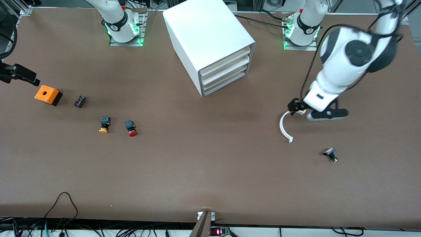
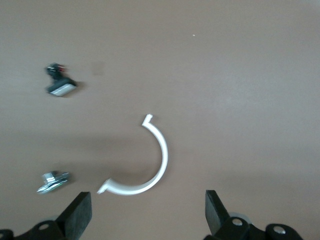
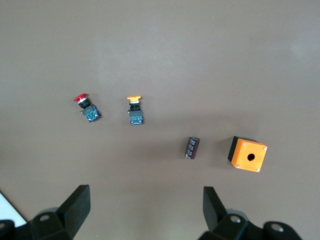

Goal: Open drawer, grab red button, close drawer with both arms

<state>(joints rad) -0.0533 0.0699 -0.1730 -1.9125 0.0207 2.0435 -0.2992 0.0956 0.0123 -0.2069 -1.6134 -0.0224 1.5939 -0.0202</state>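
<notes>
Drawers (image 1: 227,70) closed; red button (image 1: 132,128) lying on table (image 1: 204,158).

My counter (image 1: 204,171) is plain matte brown. On it the cabinet (image 1: 204,36) is white with a grey front rim and cream drawer (image 1: 227,61) fronts. Near the orange box (image 1: 48,94) with black underside lie the red-capped button (image 1: 131,128), an orange-yellow-capped one (image 1: 104,125), and a small dark block. My tools (image 2: 147,220) (image 3: 145,215) are black.
</notes>
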